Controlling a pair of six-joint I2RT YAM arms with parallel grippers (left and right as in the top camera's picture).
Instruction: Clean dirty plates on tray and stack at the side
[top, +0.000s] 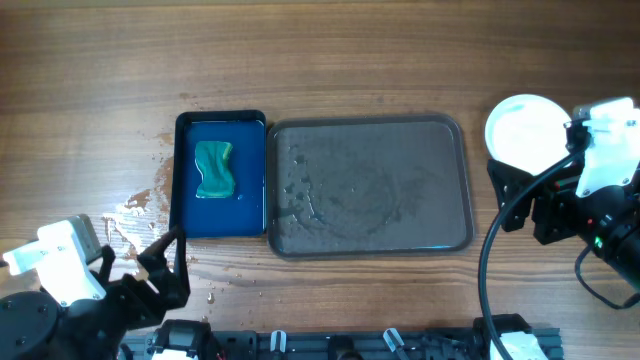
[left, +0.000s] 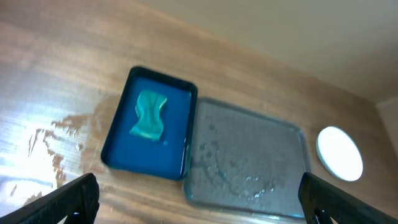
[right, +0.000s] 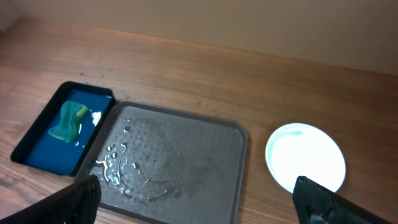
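Right gripper (right: 198, 196) is hovering open beside white plate (top: 525, 128) right of grey tray (top: 370, 238); left gripper (left: 199, 199) likewise open.

You see a brown desk (top: 350, 60) with streaky wood grain, paler and glossy where it is wet on the left. The big tray (top: 400, 160) is dark grey, speckled with clear, glinting drops. The small tray (top: 250, 180) is deep blue. The sponge (top: 214, 169) is green, shading to teal. The plate (top: 522, 130) is plain white.
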